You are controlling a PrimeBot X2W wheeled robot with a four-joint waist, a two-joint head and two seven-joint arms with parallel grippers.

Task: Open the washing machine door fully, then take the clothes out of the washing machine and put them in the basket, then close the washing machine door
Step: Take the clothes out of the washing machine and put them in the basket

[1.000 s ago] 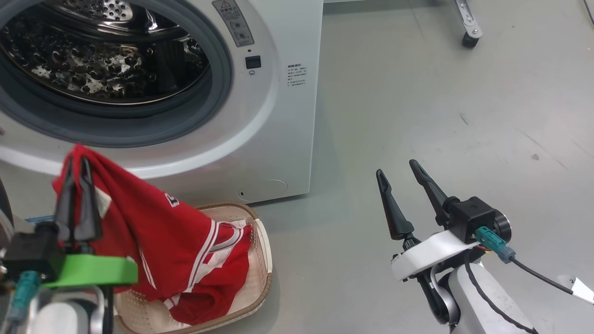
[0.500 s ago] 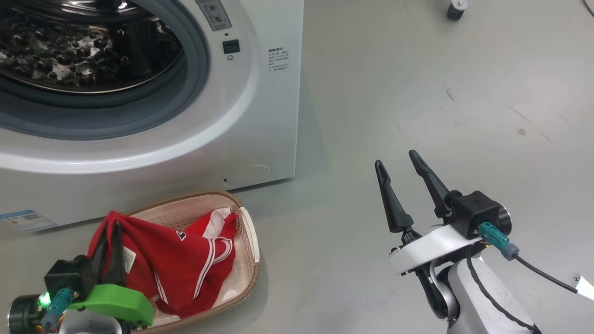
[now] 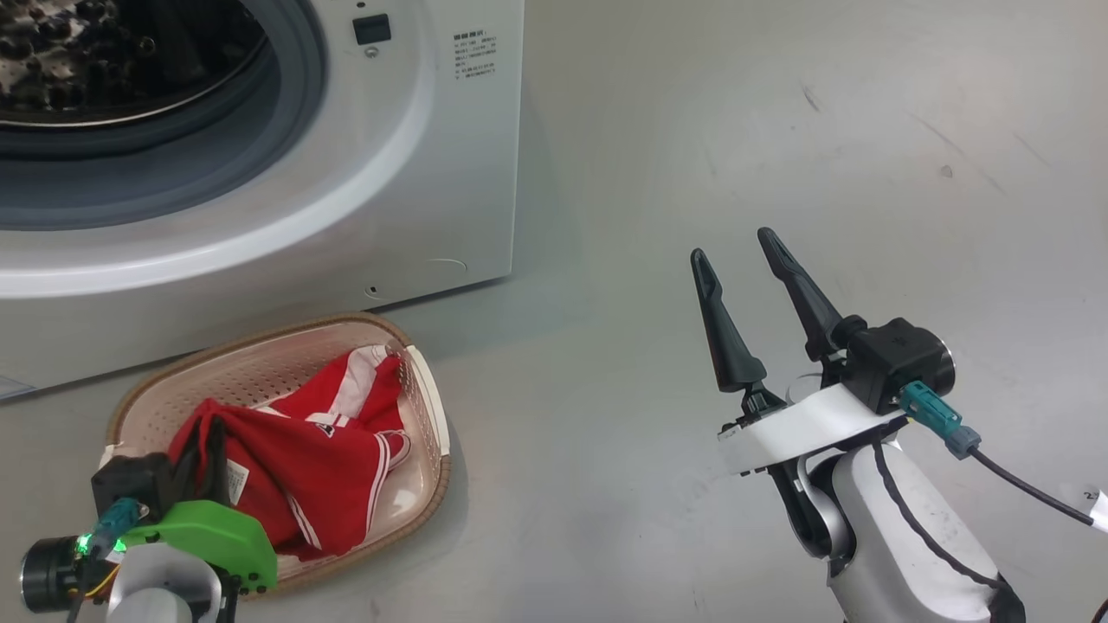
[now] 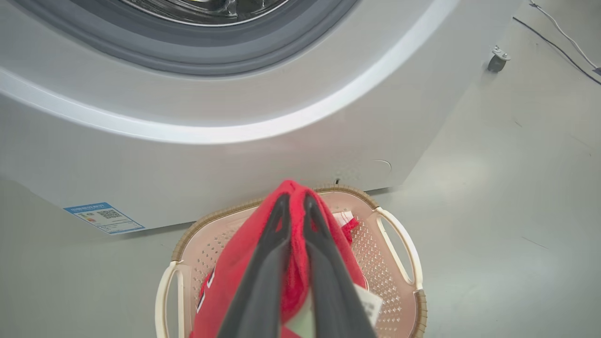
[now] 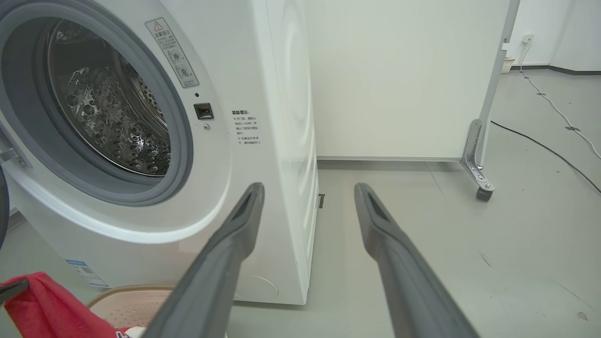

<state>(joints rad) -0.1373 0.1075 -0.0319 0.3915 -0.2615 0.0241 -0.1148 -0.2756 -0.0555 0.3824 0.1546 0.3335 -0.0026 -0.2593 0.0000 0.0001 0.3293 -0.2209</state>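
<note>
Now the left gripper [image 3: 201, 434], at seven o'clock in the head view, is clamped on a raised fold of the clothes [image 3: 329, 459], whose bulk lies inside the basket [image 3: 260, 336]. The basket sits on the floor [image 3: 649, 130] just in front of the washing machine [image 3: 415, 173], which is at eleven o'clock. At four o'clock the right gripper [image 3: 733, 245] hangs with fingers spread, holding nothing

Light is bright and even from overhead, soft shadows on the grey floor [image 3: 606, 285] beside the washing machine [image 3: 415, 199], glints in the steel drum [image 5: 108, 122], close fingers [image 4: 263, 281] blurred in wrist views, wide-angle bending toward the edges.
</note>
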